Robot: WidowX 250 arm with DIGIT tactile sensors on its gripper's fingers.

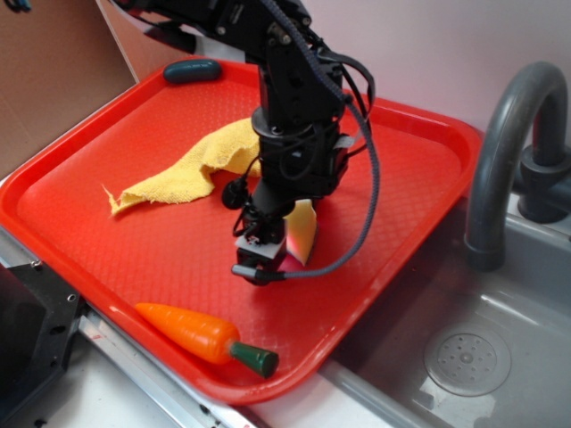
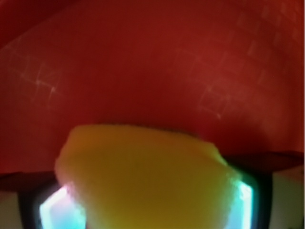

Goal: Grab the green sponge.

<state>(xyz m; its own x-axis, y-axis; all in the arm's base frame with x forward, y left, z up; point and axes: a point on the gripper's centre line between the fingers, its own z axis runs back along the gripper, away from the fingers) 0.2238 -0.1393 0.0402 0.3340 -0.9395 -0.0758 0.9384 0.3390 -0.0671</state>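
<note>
The green sponge (image 1: 305,230) shows as a yellow foam wedge standing on the red tray (image 1: 419,169), right against the black arm's lower end. Its green face is hidden. My gripper (image 1: 268,259) points down at the tray's middle, close to the surface. In the wrist view the sponge (image 2: 147,176) fills the whole gap between the two glowing pads (image 2: 57,210) and bulges past them. My gripper (image 2: 150,205) is shut on it, above the red tray (image 2: 143,62).
A yellow cloth rag (image 1: 196,169) lies just behind the gripper. A toy carrot (image 1: 192,332) rests near the tray's front rim, and a dark green oblong object (image 1: 192,70) lies at the far rim. A grey faucet (image 1: 500,152) and sink (image 1: 464,357) stand to the right.
</note>
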